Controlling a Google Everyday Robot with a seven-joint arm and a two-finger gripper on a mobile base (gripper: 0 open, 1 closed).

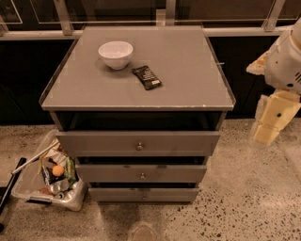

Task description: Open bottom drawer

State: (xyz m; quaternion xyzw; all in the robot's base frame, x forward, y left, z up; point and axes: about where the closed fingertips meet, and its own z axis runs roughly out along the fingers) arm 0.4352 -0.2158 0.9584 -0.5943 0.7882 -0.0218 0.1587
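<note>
My pincer [270, 123] hangs right of cabinet [188, 80], well apart | I can't tell its grip | bottom drawer [143, 194] seemingly shut

We are inspecting what looks like an office or lab test area rather than a home. A grey drawer cabinet [188, 70] is standing on a speckled polished floor [244, 207] and backing onto dark glazed panels with metal framing [61, 14] at twelve o'clock. A clear bin [28, 188] of mixed discards is sitting at eight o'clock. The robot's gripper [269, 128] is hanging at three o'clock.
</note>
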